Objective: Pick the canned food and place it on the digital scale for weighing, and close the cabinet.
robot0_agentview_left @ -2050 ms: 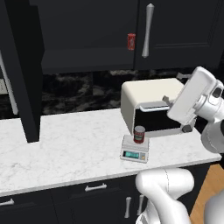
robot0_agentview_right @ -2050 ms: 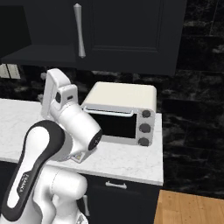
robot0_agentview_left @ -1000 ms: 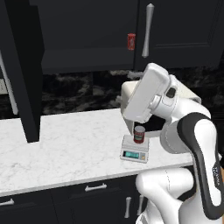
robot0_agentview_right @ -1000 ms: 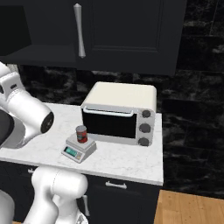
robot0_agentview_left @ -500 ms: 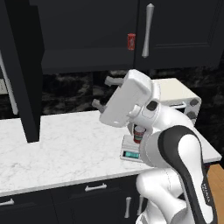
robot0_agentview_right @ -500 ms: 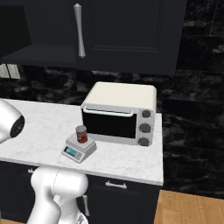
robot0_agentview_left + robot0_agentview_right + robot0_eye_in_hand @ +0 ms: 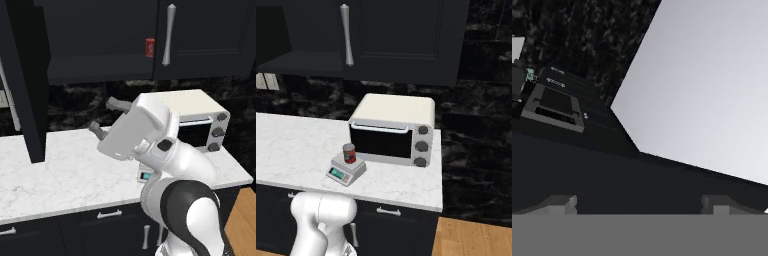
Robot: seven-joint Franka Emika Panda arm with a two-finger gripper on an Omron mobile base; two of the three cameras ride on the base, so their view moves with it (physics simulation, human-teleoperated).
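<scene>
Swinging left: arm [image 7: 165, 150] now across the counter [image 7: 55, 175] toward the open cabinet door [image 7: 27, 75], away from toaster oven [image 7: 393, 127].
Cabinet: left door open, right door [image 7: 200, 35] closed; closing is the step in hand, judging by the reach.
Gripper [image 7: 106, 116]: jaws spread wide, empty.
Digital scale [image 7: 346, 170]: on counter, just before the oven.
Canned food [image 7: 349, 153]: upright on scale; placing done.
Writing: none legible; slim red can [image 7: 150, 47] on shelf too small.

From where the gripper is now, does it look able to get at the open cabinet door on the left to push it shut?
Probably yes. The gripper is open and empty, raised over the counter and pointing toward the open cabinet door. Nothing stands between them; the canned food already sits on the digital scale, off to the side.
</scene>
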